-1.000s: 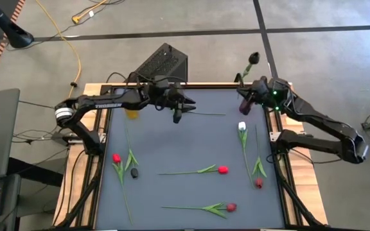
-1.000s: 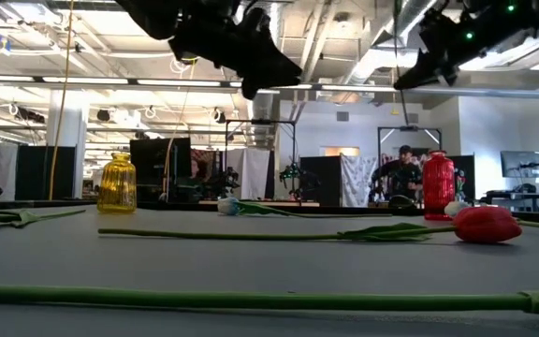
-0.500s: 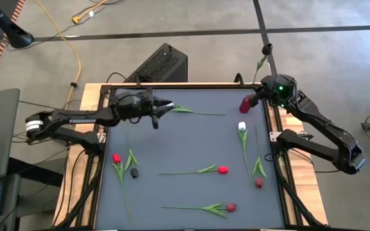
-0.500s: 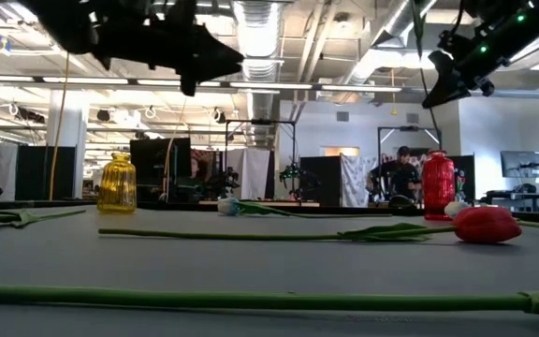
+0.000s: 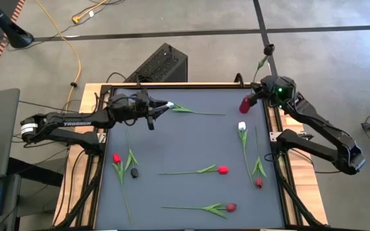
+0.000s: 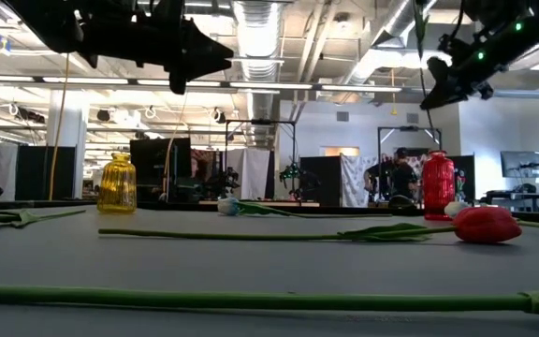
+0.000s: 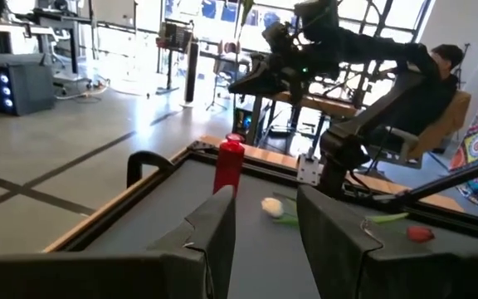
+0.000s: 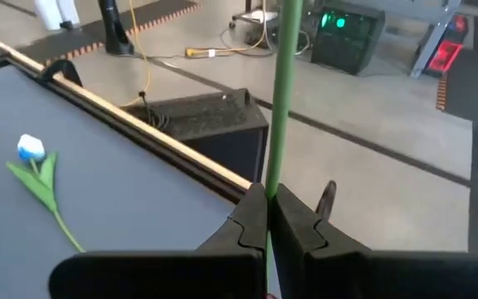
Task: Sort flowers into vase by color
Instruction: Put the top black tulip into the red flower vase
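Note:
My right gripper (image 5: 259,94) hangs above the table's far right corner, beside the red vase (image 5: 245,104). It is shut on a dark-headed flower (image 5: 268,48). My left gripper (image 5: 159,110) hovers open and empty over the far left of the table, next to a white tulip (image 5: 170,104) that lies flat. The low view shows the yellow vase (image 6: 117,183); from above, my left arm hides it. Another white tulip (image 5: 241,126), red tulips (image 5: 116,158) (image 5: 223,170), a dark bud (image 5: 134,172) and darker red ones (image 5: 259,183) (image 5: 230,207) lie flat on the mat. My right gripper pinches the flower's thin green stem (image 8: 277,166) between its two fingers (image 8: 251,220). The fingers lie across the stem. The stem stands roughly upright above them, lifted clear of the table, with the dark head at the top.
A black box (image 5: 162,63) stands on the floor beyond the table's far edge. The table's raised wooden rim (image 5: 172,84) runs along that edge. The middle of the grey mat between the lying flowers is bare.
My left gripper has drawn back from the far middle of the table toward its left edge and risen a little, still open. My right gripper, with the dark flower, has moved toward the table's right edge and off the red vase, which now shows from above.

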{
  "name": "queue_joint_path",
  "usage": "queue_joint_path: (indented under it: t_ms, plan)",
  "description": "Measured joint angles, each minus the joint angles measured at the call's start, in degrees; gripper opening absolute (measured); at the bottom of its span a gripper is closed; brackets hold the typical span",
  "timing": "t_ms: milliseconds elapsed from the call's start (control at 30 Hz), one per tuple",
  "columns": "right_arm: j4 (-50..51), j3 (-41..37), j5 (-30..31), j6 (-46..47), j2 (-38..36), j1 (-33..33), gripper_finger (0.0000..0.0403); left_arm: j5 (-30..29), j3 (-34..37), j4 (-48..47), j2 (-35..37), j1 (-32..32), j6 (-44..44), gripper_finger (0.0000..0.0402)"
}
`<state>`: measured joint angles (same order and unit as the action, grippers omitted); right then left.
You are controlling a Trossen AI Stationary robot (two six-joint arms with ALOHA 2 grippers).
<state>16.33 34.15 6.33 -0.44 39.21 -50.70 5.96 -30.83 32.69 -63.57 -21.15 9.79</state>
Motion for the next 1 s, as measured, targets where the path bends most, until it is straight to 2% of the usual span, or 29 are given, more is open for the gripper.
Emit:
queue_joint_path:
  t_ms: [400, 667, 1000]
  plan:
    - [-3.09, -5.88, -0.07, 0.2, -2.22, -1.2, 0.0033, -1.7, 0.0, -0.85, 0.0, 0.48, 0.14, 0.0118]
    - [-6.32, -10.99, -0.13, 3.61, -2.15, -1.2, 0.0039, -1.73, -0.02, -1.97, -0.02, 0.64, 0.08, 0.0118]
    - [-5.98, -12.02, -0.13, 5.03, -2.17, -1.2, 0.0057, -1.79, -0.02, -2.38, -0.02, 0.64, 0.08, 0.0118]
